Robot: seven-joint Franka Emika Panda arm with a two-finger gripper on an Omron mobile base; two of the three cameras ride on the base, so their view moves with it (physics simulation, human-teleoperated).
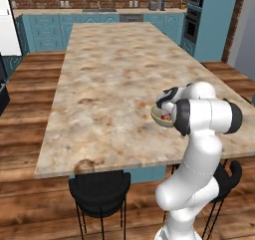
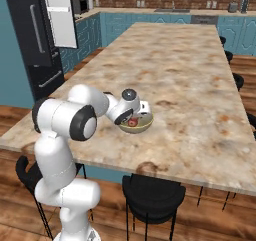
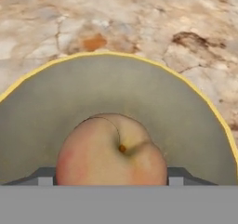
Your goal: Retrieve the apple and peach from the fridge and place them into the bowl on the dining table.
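Note:
The olive-tan bowl (image 3: 111,79) with a yellow rim stands on the dining table (image 1: 114,74) near its front right edge. An orange-pink peach (image 3: 111,148) sits low inside the bowl, stem dimple facing the hand camera. My gripper (image 3: 110,177) reaches down into the bowl, and its two finger tips (image 3: 44,177) press against the peach's left and right sides. From the base cameras the gripper (image 2: 134,118) hangs over the bowl (image 2: 144,127), with a reddish bit of fruit (image 2: 132,122) showing between the fingers. The apple is out of view. The dark fridge (image 2: 30,35) stands far left.
Black stools (image 1: 99,189) stand under the table's near edge, and another (image 2: 150,195) shows from the right side. The fridge's door (image 2: 60,15) hangs open. Teal cabinets and a counter (image 1: 99,12) run along the back wall. Wide bare tabletop stretches beyond the bowl (image 1: 158,118).

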